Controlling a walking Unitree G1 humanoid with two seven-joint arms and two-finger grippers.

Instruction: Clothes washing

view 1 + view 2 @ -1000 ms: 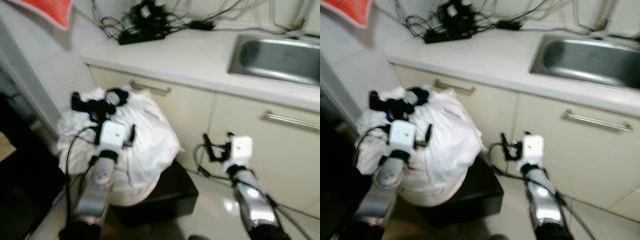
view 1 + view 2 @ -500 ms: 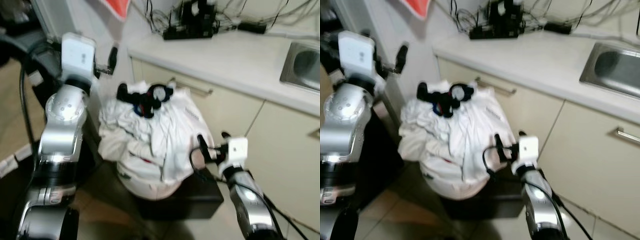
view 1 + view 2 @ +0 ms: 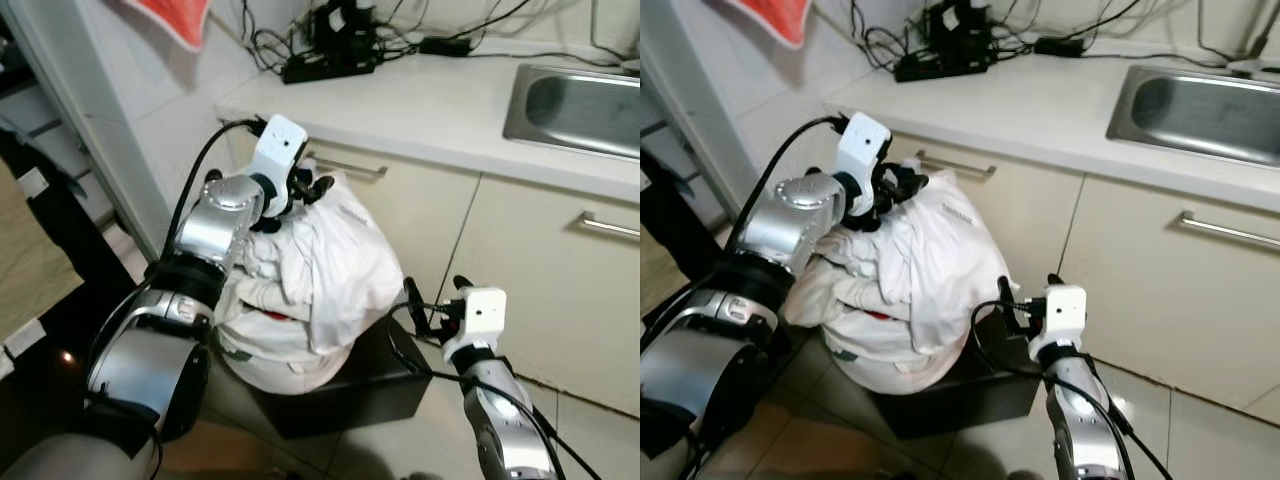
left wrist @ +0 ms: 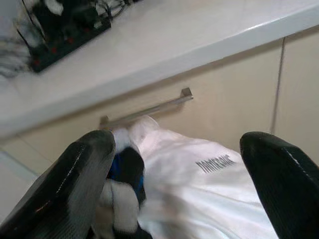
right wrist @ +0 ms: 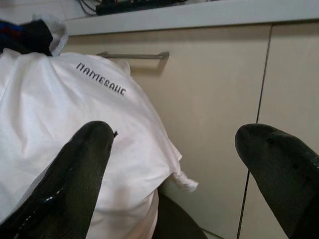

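A heap of white clothes point(image 3: 320, 270) bulges out of a white basket point(image 3: 330, 395) standing on a black box in front of the cabinets. On its top lies a dark black-and-blue garment point(image 4: 127, 169). My left gripper point(image 3: 308, 188) is open right at the top of the heap, one finger point(image 4: 79, 179) against the dark garment and the white shirt with black lettering point(image 4: 215, 163) between the jaws. My right gripper point(image 3: 432, 300) is open at the heap's right side, low down, facing the white shirt point(image 5: 75, 114) without touching it.
Cream cabinet doors with bar handles point(image 3: 345, 165) stand close behind the heap. On the white counter point(image 3: 420, 100) sit a steel sink point(image 3: 575, 100) and a power strip with tangled cables point(image 3: 325, 45). A red cloth point(image 3: 165, 15) hangs at the upper left. Tiled floor point(image 3: 590, 440) lies to the right.
The camera has shifted. My left arm has come down from its raised place at the left onto the top of the heap. The right gripper stays beside the heap.
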